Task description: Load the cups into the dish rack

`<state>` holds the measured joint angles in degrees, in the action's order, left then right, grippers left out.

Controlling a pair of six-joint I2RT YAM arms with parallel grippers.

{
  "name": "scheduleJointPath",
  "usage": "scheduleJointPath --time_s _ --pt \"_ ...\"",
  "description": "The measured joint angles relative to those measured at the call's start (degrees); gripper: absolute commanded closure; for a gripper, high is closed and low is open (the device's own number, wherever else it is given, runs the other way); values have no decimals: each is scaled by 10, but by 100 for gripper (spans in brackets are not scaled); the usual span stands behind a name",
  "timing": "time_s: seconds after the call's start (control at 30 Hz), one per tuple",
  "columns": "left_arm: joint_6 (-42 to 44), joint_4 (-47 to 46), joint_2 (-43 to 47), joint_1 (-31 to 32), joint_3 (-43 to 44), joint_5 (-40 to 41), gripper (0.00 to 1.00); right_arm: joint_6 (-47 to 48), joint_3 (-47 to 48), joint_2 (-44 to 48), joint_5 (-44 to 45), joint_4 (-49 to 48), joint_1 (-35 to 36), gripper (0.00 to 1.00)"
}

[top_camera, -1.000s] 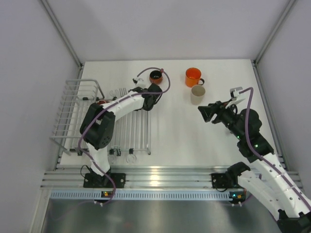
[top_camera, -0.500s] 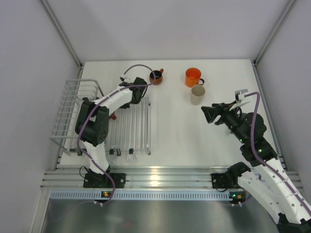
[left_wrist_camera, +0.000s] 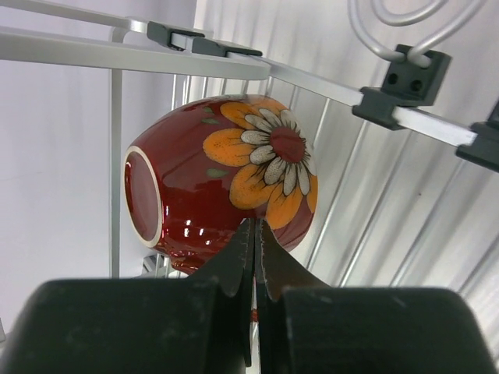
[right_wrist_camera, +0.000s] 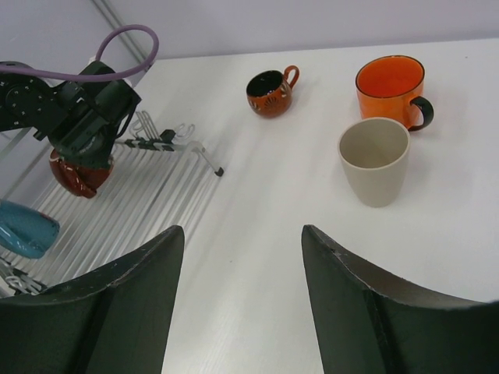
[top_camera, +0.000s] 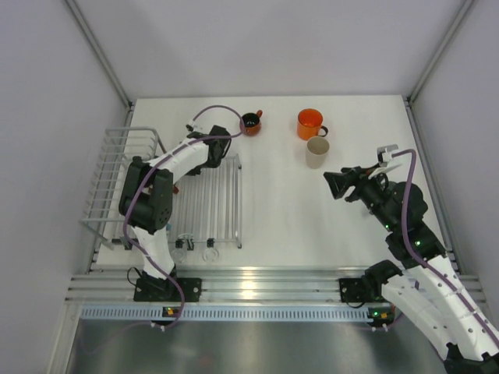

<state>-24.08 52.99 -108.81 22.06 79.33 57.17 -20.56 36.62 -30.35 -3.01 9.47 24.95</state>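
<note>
Top view: looks like the rack (top_camera: 226,210) on the left is partly loaded, with the small dark red cup (top_camera: 250,122), orange cup (top_camera: 309,123) and cream cup (top_camera: 316,151) on the table at upper middle, and the left gripper (top_camera: 210,150) over the rack's far end. Left wrist: its jaws are pinched shut on nothing I can see, and the wide red flowered mug (left_wrist_camera: 222,183) lies on its side on the slats right at the tips. I can't tell if they're touching. Right wrist: the right gripper (right_wrist_camera: 242,304) is spread wide and empty, the cream cup sits upper right well ahead of it, and a grey-blue mug (right_wrist_camera: 27,230) lies in the rack at far left. Next up, I'd guess: left backs off, right reaches for cream.
</note>
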Motion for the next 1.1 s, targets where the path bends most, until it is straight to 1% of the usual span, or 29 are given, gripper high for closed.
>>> scheduleJointPath --time_s 0.57,0.83,0.97,1.1 --pt "0 3 0 -10 -1 7 100 0 0 5 4 1 0 37" --pt "-2 9 14 -5 0 -11 100 0 0 1 4 1 0 37" --pt "-41 30 43 17 -2 -18 100 0 0 -6 4 0 0 37" --pt "-96 61 61 42 -26 -16 100 0 0 -8 4 1 0 37"
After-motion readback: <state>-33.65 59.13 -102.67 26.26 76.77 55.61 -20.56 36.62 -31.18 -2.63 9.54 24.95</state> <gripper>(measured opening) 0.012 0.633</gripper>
